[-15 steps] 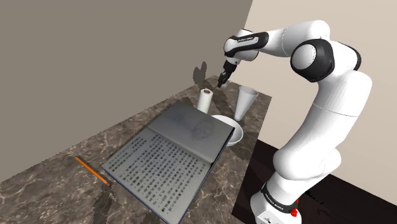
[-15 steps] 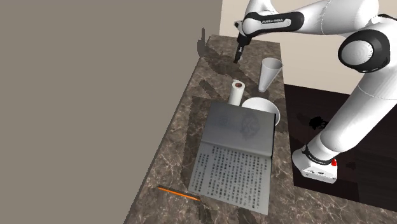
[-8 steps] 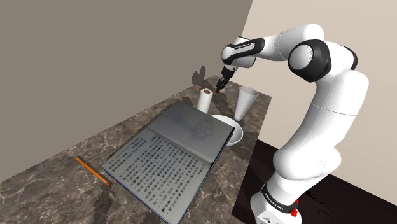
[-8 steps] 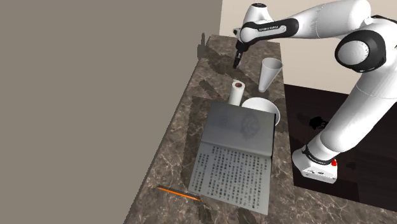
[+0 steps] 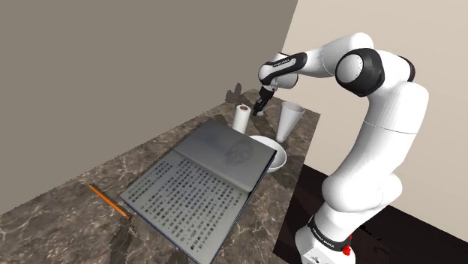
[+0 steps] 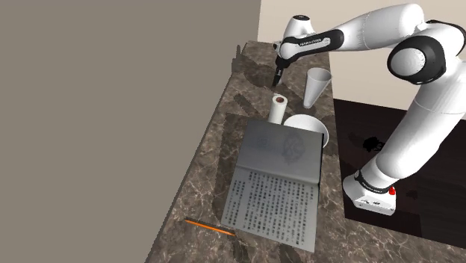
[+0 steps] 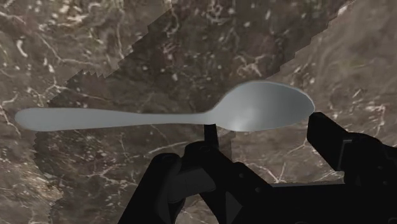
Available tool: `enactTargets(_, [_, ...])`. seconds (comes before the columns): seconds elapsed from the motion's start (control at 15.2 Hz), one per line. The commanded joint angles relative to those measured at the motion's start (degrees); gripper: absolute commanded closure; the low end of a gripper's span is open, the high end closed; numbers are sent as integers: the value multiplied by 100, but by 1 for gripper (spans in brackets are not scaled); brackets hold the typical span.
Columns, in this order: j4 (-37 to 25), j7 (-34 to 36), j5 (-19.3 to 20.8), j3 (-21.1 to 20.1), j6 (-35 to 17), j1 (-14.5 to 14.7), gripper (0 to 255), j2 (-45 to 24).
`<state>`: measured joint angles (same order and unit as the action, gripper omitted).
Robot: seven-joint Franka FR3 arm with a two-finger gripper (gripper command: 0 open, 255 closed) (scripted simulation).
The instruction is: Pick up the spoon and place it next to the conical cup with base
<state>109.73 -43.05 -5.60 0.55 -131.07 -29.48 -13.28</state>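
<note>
**The spoon is up off the counter, its bowl between the gripper's fingers**

So the spoon is up clear of the marbled counter (image 7: 95, 51), between the gripper's fingers. Its bowl sits about level with the gap between the two black fingers, which stand wide apart with the bowl between them. The handle runs out well beyond one finger. The long axis goes pretty much along the line from finger to finger, not across it. My guess is that closing here would pinch the bowl end to end unless the wrist turns first. Can't tell if anything's touching. Further out, the conical cup (image 5: 290, 120) stands upright near the gripper on one side, with a white roll (image 5: 241, 116) near it on the other.
</note>
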Motion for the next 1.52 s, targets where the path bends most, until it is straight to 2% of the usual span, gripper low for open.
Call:
enactTargets(0.0, [66, -12, -11, -5, -140, 2, 255, -72])
enactTargets(0.4, [241, -59, -49, -17, -548, -1, 255, -306])
enactTargets(0.86, [241, -59, -49, -17, -548, -1, 255, -306])
enactTargets(0.92, [241, -59, -49, -17, -548, -1, 0, -306])
enactTargets(1.25, [241, -59, -49, -17, -548, -1, 0, -306])
enactTargets(1.45, [153, -37, -13, 6, -88, -16, 0, 65])
